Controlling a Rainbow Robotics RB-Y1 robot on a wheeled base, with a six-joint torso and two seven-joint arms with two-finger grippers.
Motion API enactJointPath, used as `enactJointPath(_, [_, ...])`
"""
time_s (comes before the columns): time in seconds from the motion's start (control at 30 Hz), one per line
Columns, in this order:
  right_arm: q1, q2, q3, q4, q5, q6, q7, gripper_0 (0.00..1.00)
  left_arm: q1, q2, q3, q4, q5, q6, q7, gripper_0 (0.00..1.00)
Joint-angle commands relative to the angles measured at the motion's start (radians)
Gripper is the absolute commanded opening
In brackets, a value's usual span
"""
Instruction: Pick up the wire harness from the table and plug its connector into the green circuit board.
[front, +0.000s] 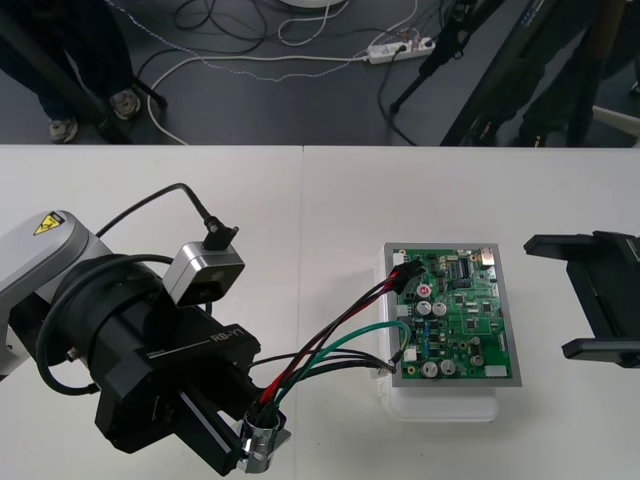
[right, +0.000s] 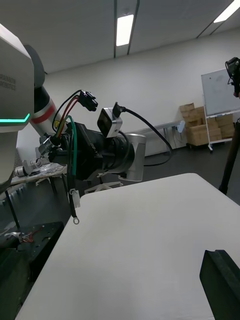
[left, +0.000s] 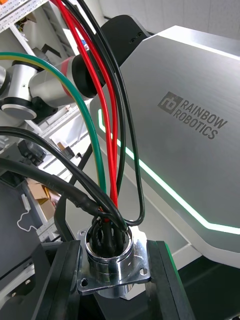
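Wire harness (front: 296, 365) looks light and floppy; its rigid metal socket (left: 110, 257) seems the best hold, and the left jaws are closed on it; the right jaws stand wide open, empty.

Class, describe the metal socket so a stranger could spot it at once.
Start at the near left corner of the plain light table. There the black left pincer is shut on a round metal socket with a square flange. Alone among its neighbours, it has red, black and green wires sprouting from it.
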Motion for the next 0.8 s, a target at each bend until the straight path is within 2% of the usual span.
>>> enactJointPath(0.03, [-0.052, -0.025, 0.048, -0.030, -0.038, -0.006, -0.053, 1.00, -0.039, -0.014, -0.010, -0.009, 0.020, -0.032, 0.059, 0.00])
enactJointPath(0.8, [-0.173, 0.133, 0.100, -0.030, -0.038, -0.006, -0.146, 1.00, -0.039, -0.014, 0.006, -0.003, 0.029, -0.032, 0.019, 0.00])
